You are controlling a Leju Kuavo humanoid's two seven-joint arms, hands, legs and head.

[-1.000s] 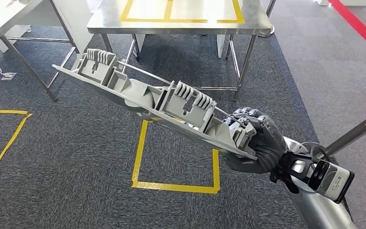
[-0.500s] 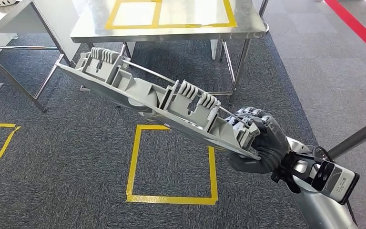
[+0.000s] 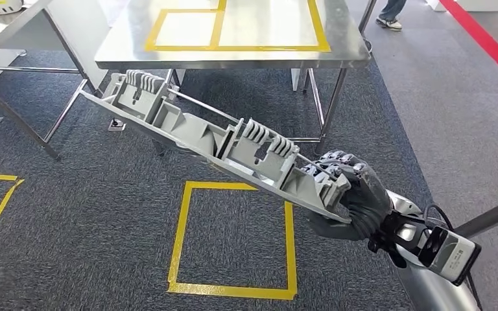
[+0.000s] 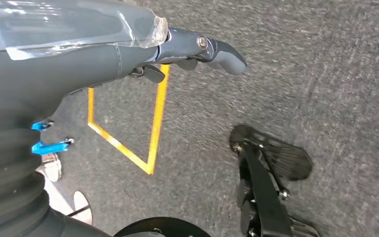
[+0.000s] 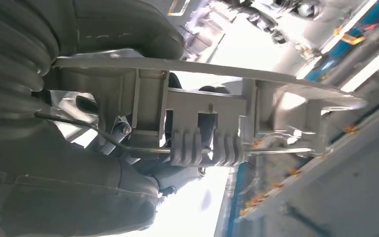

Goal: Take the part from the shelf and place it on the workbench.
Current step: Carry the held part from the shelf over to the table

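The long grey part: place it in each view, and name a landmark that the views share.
Head view: the grey part slants across the middle, its near end held by the right hand.
Left wrist view: not in it.
Right wrist view: part spans the middle.
Shared landmark: its ribbed clips.

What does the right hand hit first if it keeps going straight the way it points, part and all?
Probably nothing: the right hand holds the long grey part and points up, above the workbench. Depth is unclear.

The view has shifted — the workbench [image 3: 233, 55] shows further down, nearer the part [image 3: 214, 139].
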